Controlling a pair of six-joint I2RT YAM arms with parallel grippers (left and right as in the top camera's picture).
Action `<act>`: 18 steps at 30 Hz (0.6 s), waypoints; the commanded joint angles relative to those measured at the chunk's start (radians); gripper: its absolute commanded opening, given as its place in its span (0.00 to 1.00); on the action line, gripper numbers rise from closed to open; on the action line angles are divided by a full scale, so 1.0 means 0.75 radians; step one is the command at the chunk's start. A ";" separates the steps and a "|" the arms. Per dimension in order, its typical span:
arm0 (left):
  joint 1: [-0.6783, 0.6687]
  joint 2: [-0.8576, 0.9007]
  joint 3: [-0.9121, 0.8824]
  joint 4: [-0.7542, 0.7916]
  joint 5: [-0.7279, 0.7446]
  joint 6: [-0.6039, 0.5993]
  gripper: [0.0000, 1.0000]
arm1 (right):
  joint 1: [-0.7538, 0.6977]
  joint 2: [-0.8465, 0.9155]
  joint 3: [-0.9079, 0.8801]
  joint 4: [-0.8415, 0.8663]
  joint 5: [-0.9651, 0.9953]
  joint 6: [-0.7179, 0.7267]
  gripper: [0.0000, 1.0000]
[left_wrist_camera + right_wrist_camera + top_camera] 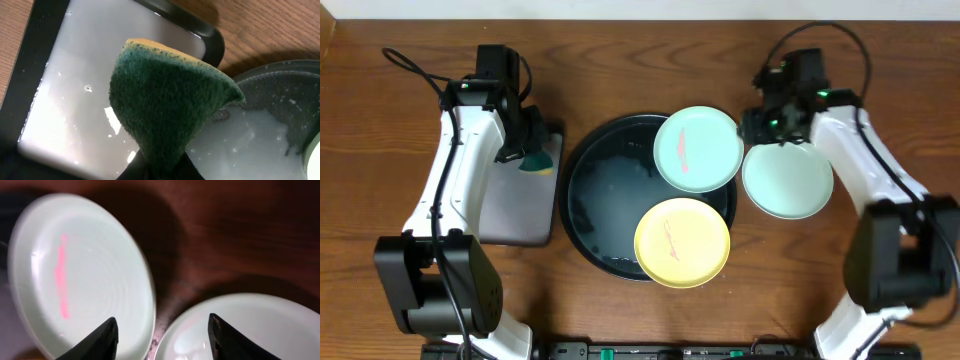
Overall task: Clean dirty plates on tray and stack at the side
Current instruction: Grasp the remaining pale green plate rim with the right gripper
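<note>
Overhead: right hand (761,126), jaws apart and empty, hovers just right of the smeared mint plate (697,148) on the black tray (582,190); left hand (527,150), clamped on a green sponge (537,163), sits farther away.

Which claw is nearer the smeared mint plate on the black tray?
Right. The right claw, open, sits at the rim of the smeared mint plate; the left claw, shut on a sponge, is over the grey tray, beyond the black tray.

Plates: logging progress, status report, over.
Left gripper shut on sponge. Right gripper open. Smeared mint plate, yellow plate on tray; other mint plate on table.
</note>
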 commanded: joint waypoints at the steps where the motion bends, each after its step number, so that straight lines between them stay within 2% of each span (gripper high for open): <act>1: -0.001 -0.017 0.025 0.004 -0.011 0.021 0.07 | 0.018 0.081 0.048 0.038 -0.041 -0.066 0.53; 7: -0.001 -0.017 0.025 0.007 -0.012 0.022 0.07 | 0.020 0.172 0.048 0.110 -0.117 -0.068 0.40; 9: -0.001 -0.017 0.025 0.007 -0.012 0.022 0.07 | 0.020 0.193 0.048 0.109 -0.136 -0.063 0.21; 12: -0.001 -0.017 0.025 0.007 -0.012 0.021 0.07 | 0.020 0.188 0.061 0.112 -0.135 -0.048 0.02; 18: -0.001 -0.017 0.025 0.007 -0.012 0.021 0.07 | 0.055 0.136 0.196 0.000 -0.136 -0.014 0.01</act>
